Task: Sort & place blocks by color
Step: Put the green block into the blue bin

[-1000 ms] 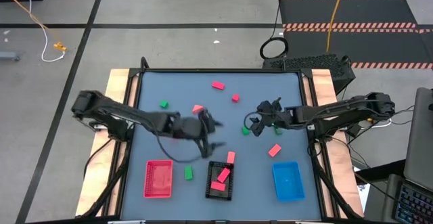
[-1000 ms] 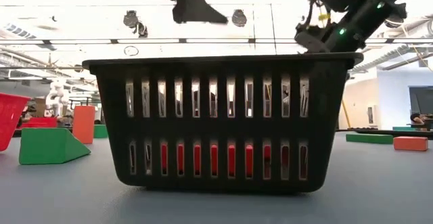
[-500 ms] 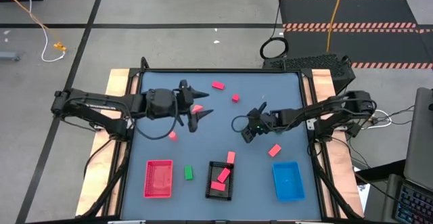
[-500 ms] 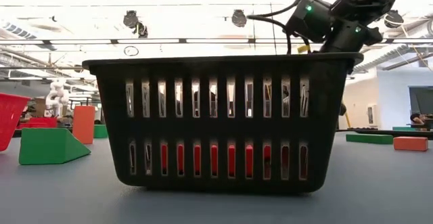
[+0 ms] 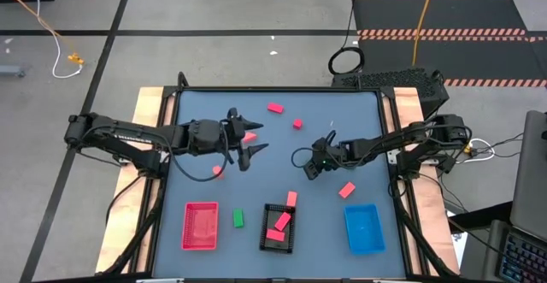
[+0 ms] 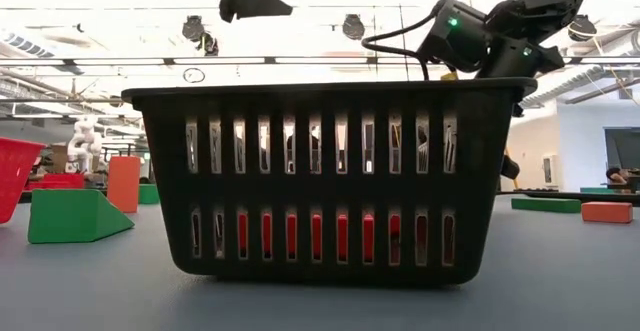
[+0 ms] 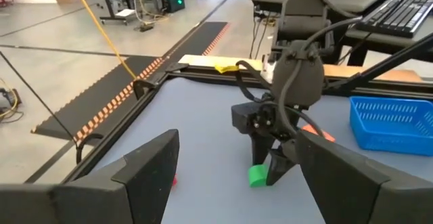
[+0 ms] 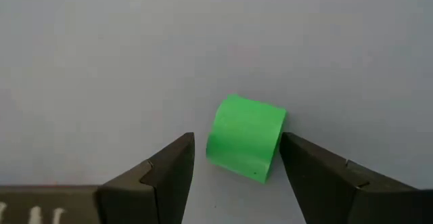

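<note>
A small green block (image 8: 245,137) rests flat on the blue-grey table. My right gripper (image 8: 237,146) slants down over it, open, with one finger on each side; I cannot tell whether either finger touches it. The left wrist view shows the same block (image 7: 258,176) at that gripper's fingertips. My left gripper (image 5: 256,139) hangs open and empty high above the table's middle, left of the right gripper, pointing nearly level at it. Pink and salmon blocks (image 5: 275,108) (image 5: 297,123) (image 5: 218,171) (image 5: 346,190) lie scattered on the table, and another green one (image 5: 238,219) lies near the front.
Along the near edge stand a red tray (image 5: 200,226), a black slotted tray (image 5: 278,228) with pink blocks inside and one (image 5: 291,198) at its far rim, and a blue tray (image 5: 363,229). A salmon block (image 5: 249,136) lies below the left gripper.
My left gripper has drawn back from beside the black tray toward the table's far left, rising and tipping up nearly level. My right gripper has sunk and shifted a little left onto the green block, rolling as it went; its fingers now straddle the block.
</note>
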